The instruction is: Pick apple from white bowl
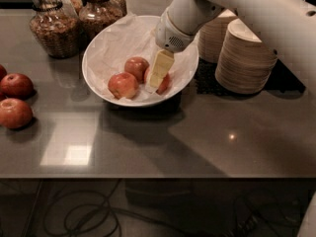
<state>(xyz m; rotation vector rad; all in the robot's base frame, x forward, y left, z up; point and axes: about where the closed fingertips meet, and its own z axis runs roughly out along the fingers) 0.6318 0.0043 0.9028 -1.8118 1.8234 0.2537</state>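
Note:
The white bowl (101, 48), wide and lined with crumpled white paper, stands at the back middle of the dark table. Three apples lie in it: a yellow-patched one at the left (123, 85), one in the middle (137, 66), and the reddest apple (165, 83) at the right. My gripper (155, 83) reaches down into the bowl from the upper right. Its cream-yellow tip is right at the reddest apple and covers most of it.
Three darker red apples (16, 85) (15, 112) lie on the table at the left edge. Glass jars (52, 28) stand behind the bowl at the left. Stacks of cream disposable bowls (245, 58) stand to the right of the bowl, under my arm.

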